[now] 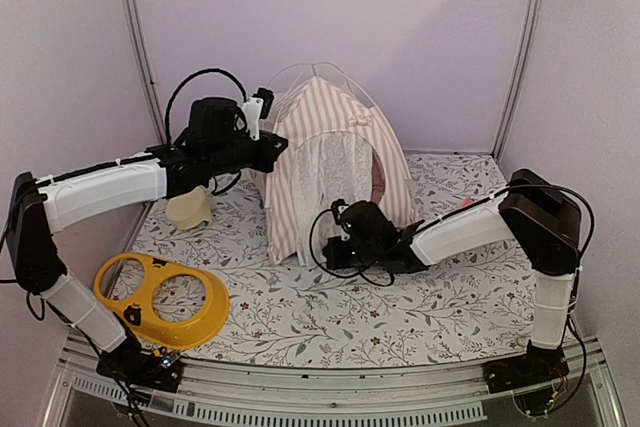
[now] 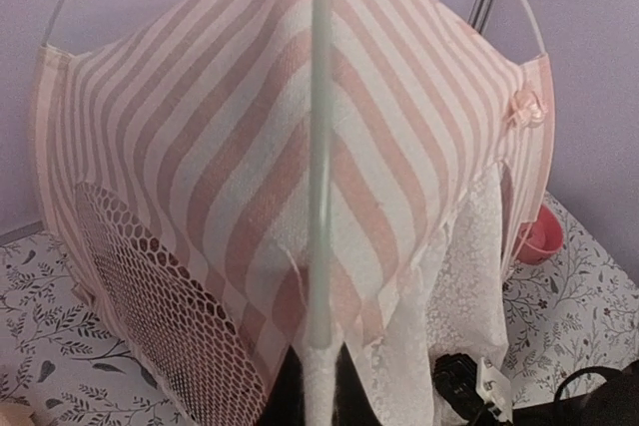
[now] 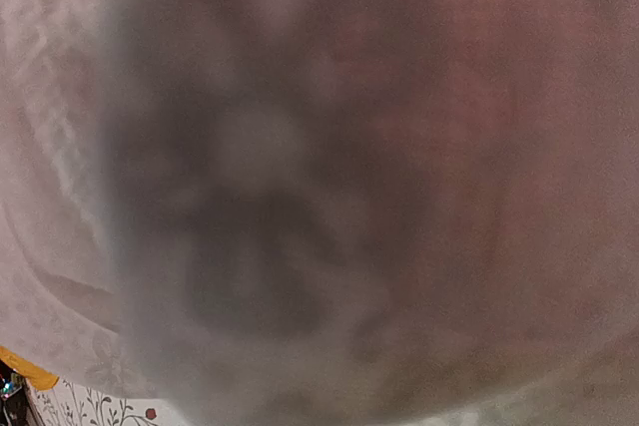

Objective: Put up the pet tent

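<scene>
The pet tent [image 1: 325, 162] stands upright at the back middle of the table, pink-and-white striped, with its white sheer curtain hanging over the door. In the left wrist view its striped side [image 2: 200, 147] and mesh window [image 2: 170, 316] fill the frame. My left gripper [image 1: 258, 125] is at the tent's upper left, and in the left wrist view this gripper [image 2: 319, 371] is shut on a thin white pole [image 2: 319, 147] that runs up the fabric. My right gripper [image 1: 330, 239] is low at the tent's front. The sheer curtain [image 3: 319, 187] covers the right wrist view and hides the jaws.
A yellow two-hole bowl stand [image 1: 160, 299] lies at the front left. A beige object [image 1: 190, 209] sits under my left arm. A pink bowl [image 2: 537, 236] is behind the tent on the right. Metal frame posts [image 1: 135, 37] stand at the back corners.
</scene>
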You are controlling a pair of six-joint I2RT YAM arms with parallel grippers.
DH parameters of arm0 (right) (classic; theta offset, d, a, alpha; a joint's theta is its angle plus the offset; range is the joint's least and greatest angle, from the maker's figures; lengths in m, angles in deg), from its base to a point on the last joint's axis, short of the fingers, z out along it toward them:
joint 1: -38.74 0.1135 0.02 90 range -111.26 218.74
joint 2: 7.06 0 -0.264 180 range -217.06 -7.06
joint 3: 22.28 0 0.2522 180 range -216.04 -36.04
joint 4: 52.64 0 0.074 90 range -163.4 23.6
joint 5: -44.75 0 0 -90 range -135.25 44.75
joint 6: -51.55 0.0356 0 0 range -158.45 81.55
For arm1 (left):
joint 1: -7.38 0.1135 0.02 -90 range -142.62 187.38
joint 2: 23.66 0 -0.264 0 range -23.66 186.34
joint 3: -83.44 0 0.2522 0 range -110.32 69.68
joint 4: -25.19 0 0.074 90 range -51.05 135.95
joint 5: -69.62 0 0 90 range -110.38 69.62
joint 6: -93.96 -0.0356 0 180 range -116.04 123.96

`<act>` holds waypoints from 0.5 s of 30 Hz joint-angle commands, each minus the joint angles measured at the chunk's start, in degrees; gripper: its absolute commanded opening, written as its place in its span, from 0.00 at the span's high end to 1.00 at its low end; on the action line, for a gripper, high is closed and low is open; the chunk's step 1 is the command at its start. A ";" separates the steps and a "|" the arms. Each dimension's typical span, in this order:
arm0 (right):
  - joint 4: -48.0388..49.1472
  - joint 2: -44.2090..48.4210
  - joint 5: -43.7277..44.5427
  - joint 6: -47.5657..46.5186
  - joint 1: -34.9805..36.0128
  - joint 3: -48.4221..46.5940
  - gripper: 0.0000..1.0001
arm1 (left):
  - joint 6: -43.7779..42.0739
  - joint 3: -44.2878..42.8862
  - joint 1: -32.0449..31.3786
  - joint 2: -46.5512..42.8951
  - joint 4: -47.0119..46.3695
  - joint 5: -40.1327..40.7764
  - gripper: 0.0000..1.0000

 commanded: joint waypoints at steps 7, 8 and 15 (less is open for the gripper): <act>-14.90 21.10 1.47 -6.19 0.03 -1.19 1.00 | -3.72 -3.17 8.09 4.34 -9.98 1.73 1.00; -15.77 22.43 0.46 -6.46 0.00 -0.98 1.00 | -3.68 -4.35 8.52 5.23 -9.94 1.44 1.00; -14.13 21.28 -7.41 -4.67 0.02 3.21 1.00 | -4.09 -11.80 9.90 10.83 -8.42 2.14 1.00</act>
